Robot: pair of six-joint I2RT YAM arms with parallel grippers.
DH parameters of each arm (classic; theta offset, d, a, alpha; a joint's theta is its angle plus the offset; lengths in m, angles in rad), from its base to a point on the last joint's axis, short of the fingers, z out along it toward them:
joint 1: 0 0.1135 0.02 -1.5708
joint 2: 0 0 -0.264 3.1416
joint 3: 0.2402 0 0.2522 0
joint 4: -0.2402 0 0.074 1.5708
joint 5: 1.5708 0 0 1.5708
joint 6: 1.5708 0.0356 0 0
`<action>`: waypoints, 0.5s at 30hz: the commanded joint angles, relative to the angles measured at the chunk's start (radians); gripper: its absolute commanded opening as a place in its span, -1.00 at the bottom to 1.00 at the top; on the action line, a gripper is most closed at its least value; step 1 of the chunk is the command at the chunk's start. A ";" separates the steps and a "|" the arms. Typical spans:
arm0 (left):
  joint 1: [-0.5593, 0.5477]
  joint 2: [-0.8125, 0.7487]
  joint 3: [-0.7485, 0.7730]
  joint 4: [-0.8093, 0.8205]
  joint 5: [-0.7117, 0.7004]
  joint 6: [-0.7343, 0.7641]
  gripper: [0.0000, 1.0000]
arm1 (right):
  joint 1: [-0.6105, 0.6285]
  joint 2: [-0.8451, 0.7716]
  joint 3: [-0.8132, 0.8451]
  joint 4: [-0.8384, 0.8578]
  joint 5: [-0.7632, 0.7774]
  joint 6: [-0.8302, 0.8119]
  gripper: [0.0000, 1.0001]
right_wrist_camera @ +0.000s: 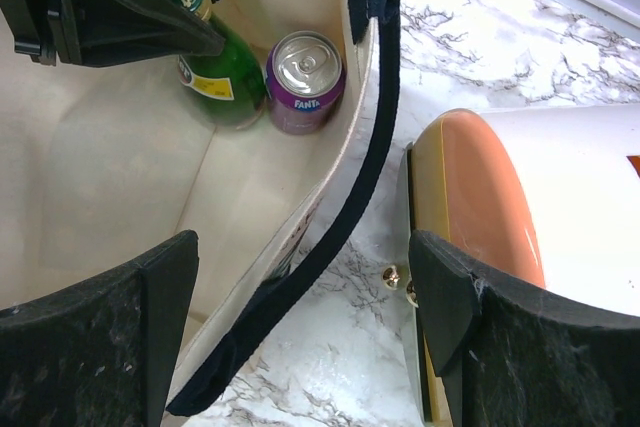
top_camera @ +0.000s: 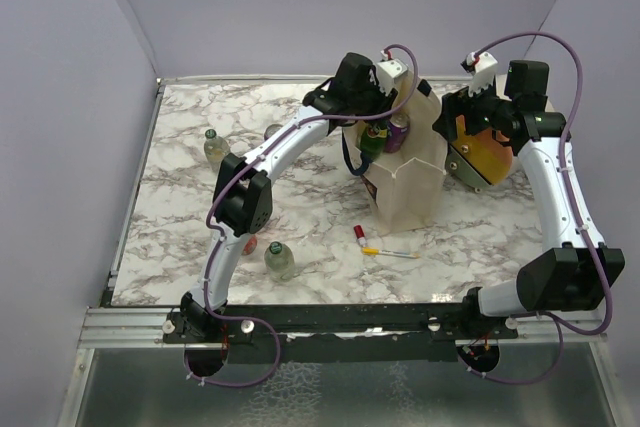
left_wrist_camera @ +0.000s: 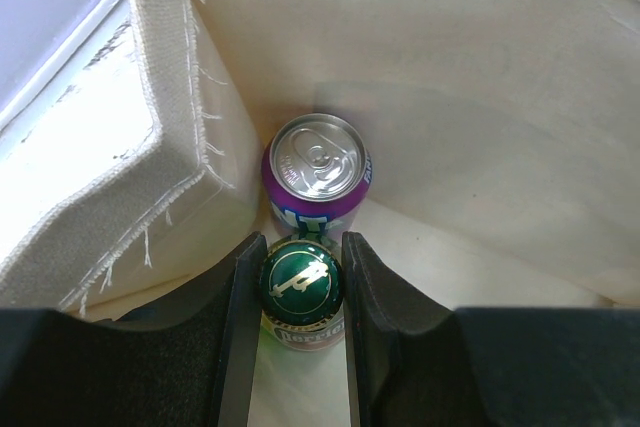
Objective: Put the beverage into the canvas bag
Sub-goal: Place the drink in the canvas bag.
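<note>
One green bottle (left_wrist_camera: 301,287) is inside the canvas bag (top_camera: 415,187), right of centre in the top view. It is beside a purple can (left_wrist_camera: 316,162) and pinched by the left claw (left_wrist_camera: 300,247). The right claw (right_wrist_camera: 300,247) gapes astride the bag's rim. Around them are a grey-veined marble counter (top_camera: 190,227) and lavender walls (top_camera: 60,97).

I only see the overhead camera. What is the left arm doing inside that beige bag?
Observer: The left tool is closed around the top of a green bottle, low inside the canvas bag.
Visitor: Anything else in there?
Observer: A purple can marked Fanta stands upright beside the bottle.
Visitor: And the right arm?
Observer: The right tool is wide open, the bag's navy handle between its fingers.
</note>
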 commanded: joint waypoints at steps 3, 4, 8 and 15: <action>0.001 -0.115 0.008 0.078 0.097 -0.053 -1.00 | -0.005 -0.007 0.010 0.030 -0.029 0.011 0.71; 0.001 -0.116 0.007 0.078 0.101 -0.056 -1.00 | -0.005 -0.005 0.009 0.030 -0.030 0.011 0.71; 0.001 -0.118 -0.005 0.083 0.114 -0.061 -1.00 | -0.005 0.004 0.014 0.030 -0.036 0.009 0.71; 0.001 -0.108 -0.053 0.132 0.168 -0.051 -1.00 | -0.005 0.002 0.009 0.032 -0.031 0.004 0.71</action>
